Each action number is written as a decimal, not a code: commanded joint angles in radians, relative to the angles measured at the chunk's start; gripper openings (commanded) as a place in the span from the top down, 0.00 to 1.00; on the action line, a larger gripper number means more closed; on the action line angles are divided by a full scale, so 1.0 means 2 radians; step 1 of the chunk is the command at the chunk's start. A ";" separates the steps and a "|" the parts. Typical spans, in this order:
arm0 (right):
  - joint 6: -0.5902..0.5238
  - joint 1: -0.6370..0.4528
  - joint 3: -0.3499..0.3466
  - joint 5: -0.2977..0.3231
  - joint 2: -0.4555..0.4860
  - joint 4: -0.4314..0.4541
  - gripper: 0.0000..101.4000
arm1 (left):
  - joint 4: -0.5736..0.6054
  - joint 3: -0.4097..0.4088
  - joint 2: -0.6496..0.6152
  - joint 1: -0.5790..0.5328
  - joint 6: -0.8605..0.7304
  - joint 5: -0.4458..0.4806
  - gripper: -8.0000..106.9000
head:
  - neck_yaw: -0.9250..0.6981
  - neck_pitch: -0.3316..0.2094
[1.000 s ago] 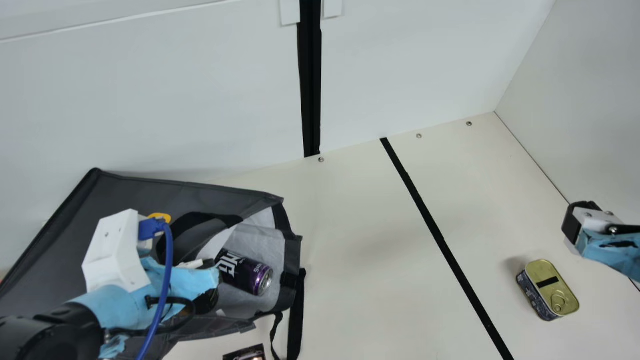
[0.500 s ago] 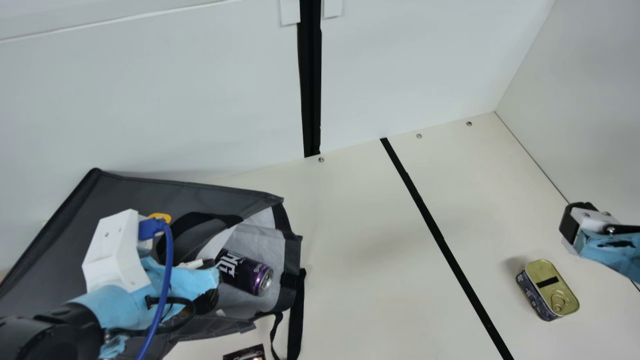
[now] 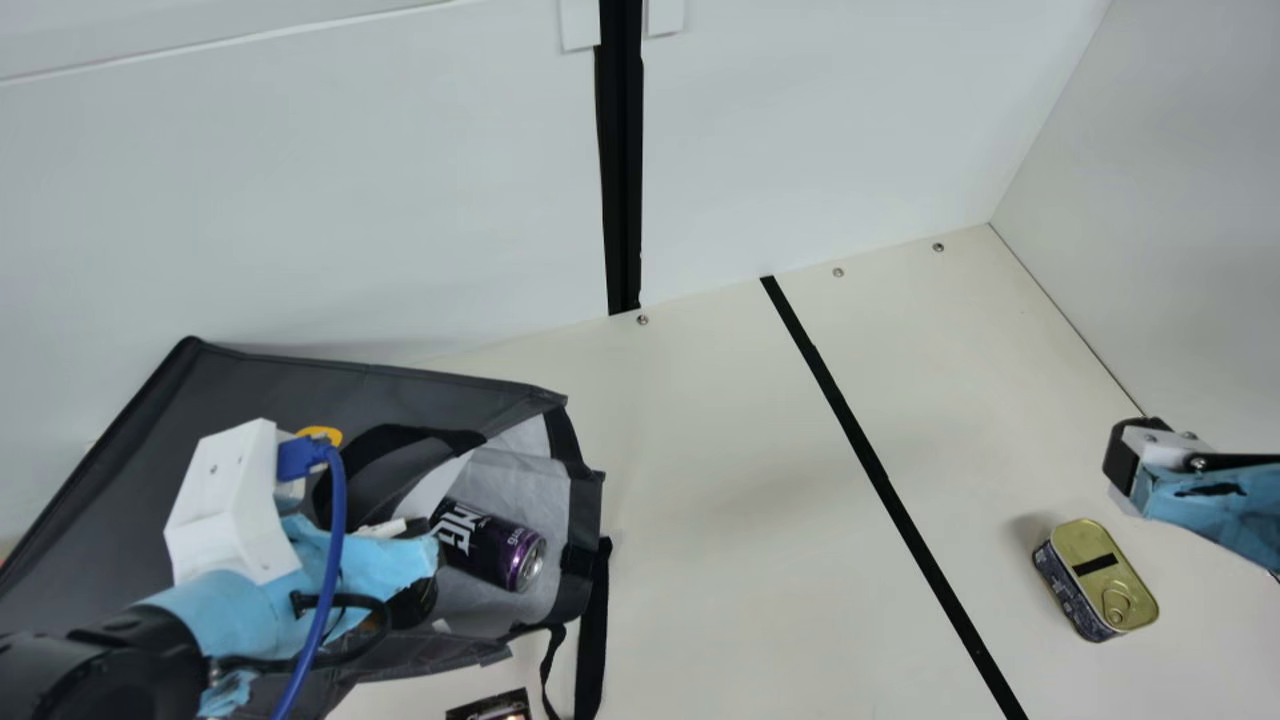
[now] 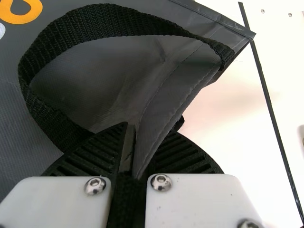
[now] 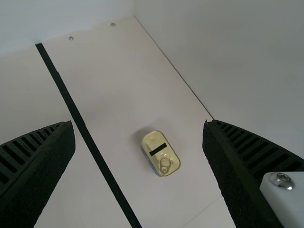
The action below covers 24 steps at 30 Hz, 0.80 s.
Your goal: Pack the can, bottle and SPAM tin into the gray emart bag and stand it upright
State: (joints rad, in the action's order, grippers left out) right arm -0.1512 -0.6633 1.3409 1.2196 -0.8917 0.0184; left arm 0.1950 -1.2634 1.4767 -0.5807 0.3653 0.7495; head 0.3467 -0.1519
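Gold-lidded metal for the SPAM tin (image 3: 1112,580), lying flat on the cream worktop (image 3: 720,480), pull ring toward its near end; well apart from the gray emart bag (image 3: 330,385), across a black line (image 3: 880,475). Nearer to the tin, the right arm (image 3: 1215,505); from there, in the main view, tin just toward the near edge. In the right wrist view, tin ahead of and between the right fingers (image 5: 237,175), spread wide, with nothing in their hold. Long axis on a slant, roughly along the black line; narrow width turned mostly across the gap, though not squarely. By that reckoning, a descent onto the tin next, with a small wrist turn for a grip on both long sides; skewed, a likely catch of one finger on a rounded corner. Over at the left arm (image 3: 235,590), left fingers (image 4: 97,152) closed on a gray fold of bag fabric, beside a black handle loop (image 4: 40,90). Bag on its side, purple-and-black can (image 3: 485,545) lying in the open mouth. Beside it, a dark shape (image 3: 412,605), perhaps the bottle, too hidden to tell. Left for later, by this layout: tin into bag, bag upright.
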 commanded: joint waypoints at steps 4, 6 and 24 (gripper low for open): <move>-0.038 -0.017 -0.008 0.000 -0.007 -0.015 0.06 | 0.000 0.000 0.000 0.000 0.000 0.000 1.00 | 0.001 -0.011; -0.056 -0.024 -0.012 0.000 -0.010 -0.021 0.06 | 0.000 0.000 0.000 0.000 0.000 0.000 1.00 | 0.001 -0.011; -0.256 -0.131 -0.059 0.000 -0.048 -0.115 0.06 | 0.000 0.000 0.000 0.000 0.000 0.000 1.00 | 0.001 -0.011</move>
State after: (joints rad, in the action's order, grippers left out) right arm -0.6059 -0.9072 1.2269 1.2183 -0.9846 -0.1906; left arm 0.1950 -1.2634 1.4767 -0.5807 0.3653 0.7495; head 0.3482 -0.1519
